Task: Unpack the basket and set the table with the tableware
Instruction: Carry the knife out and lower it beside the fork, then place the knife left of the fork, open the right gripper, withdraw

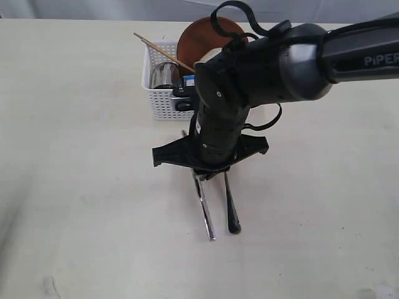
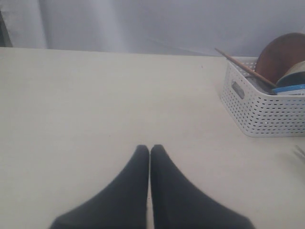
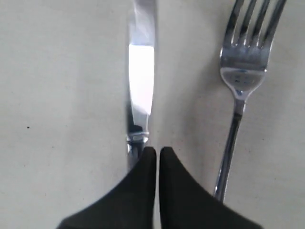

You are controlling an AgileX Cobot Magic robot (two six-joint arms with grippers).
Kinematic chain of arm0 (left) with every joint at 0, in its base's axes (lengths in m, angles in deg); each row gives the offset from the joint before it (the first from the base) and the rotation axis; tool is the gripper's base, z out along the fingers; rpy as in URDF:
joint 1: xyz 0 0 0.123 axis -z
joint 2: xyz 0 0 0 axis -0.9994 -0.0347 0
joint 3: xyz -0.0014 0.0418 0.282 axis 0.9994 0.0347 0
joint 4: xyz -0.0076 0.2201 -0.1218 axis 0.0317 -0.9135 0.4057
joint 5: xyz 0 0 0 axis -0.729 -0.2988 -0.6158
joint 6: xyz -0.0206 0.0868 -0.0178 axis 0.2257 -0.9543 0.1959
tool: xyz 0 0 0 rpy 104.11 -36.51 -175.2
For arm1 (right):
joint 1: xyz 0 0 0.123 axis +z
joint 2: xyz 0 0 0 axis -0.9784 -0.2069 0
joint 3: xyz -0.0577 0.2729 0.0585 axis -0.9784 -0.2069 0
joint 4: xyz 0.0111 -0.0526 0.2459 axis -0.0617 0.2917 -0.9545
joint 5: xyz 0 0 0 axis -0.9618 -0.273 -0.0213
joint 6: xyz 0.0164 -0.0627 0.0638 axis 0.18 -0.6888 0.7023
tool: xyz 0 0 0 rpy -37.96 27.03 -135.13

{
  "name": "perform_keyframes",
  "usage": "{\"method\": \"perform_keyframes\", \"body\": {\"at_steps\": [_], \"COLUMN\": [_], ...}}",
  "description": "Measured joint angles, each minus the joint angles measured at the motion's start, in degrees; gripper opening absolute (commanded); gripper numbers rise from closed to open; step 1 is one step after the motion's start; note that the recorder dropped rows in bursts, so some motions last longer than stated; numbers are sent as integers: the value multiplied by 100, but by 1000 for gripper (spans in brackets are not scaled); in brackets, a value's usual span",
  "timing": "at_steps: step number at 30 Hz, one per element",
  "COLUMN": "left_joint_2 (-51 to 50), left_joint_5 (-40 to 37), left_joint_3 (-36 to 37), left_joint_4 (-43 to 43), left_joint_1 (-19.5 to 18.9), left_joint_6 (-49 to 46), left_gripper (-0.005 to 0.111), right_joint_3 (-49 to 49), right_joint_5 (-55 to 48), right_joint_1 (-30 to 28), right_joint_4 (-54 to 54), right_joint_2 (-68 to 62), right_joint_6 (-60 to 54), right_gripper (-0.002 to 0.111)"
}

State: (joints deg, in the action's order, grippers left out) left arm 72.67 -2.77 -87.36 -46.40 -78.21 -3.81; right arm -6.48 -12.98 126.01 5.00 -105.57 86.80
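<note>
Closest to the exterior camera, on the pale cream wood-grain table [image 1: 75,187], you have a steel knife [image 1: 206,215] and a steel fork [image 1: 231,208] lying flat, side by side and nearly parallel, with a strip of bare tabletop between them; knife on the left of that view, fork on the right, blade tip and tines pointing away from the camera. Your right gripper [image 3: 157,150] points down over their middles, black fingers pressed together with only a hairline seam between them and nothing held. In the right wrist view the tips sit between the two handles, one finger overlapping the knife's handle; contact with it cannot be made out. The right arm's dark body hides the fork's head and part of the knife's blade in the exterior view. Behind the arm stands the white rectangular plastic basket [image 1: 163,103] with lattice sides. A round brown wooden plate [image 1: 202,37] stands on edge inside it, a shiny steel cup [image 1: 163,75] sits in the left end as the exterior view shows it, a slim wooden chopstick [image 1: 163,48] leans out past a far corner, and a blue packet [image 1: 189,80] shows partly behind the arm. Your left gripper [image 2: 150,148] is out of the exterior view; its wrist camera shows both dark fingers closed against each other, empty, over bare table, well apart from the basket.
</note>
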Motion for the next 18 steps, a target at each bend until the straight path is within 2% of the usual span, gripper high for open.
{"method": "perform_keyframes", "body": {"at_steps": [9, 11, 15, 16, 18], "left_joint_2": [0, 0, 0, 0, 0], "left_joint_5": [0, 0, 0, 0, 0], "left_joint_3": [0, 0, 0, 0, 0], "left_joint_4": [0, 0, 0, 0, 0], "left_joint_1": [0, 0, 0, 0, 0], "left_joint_6": [0, 0, 0, 0, 0], "left_gripper": [1, 1, 1, 1, 1], "right_joint_3": [11, 98, 482, 584, 737], "right_joint_5": [0, -64, -260, -320, -499], "right_joint_1": [0, 0, 11, 37, 149], "right_joint_4": [-33, -90, -418, -491, -514], "right_joint_2": [0, 0, 42, 70, 95], "right_joint_6": [13, -128, -703, -864, -1082], "right_gripper": [2, 12, 47, 51, 48]}}
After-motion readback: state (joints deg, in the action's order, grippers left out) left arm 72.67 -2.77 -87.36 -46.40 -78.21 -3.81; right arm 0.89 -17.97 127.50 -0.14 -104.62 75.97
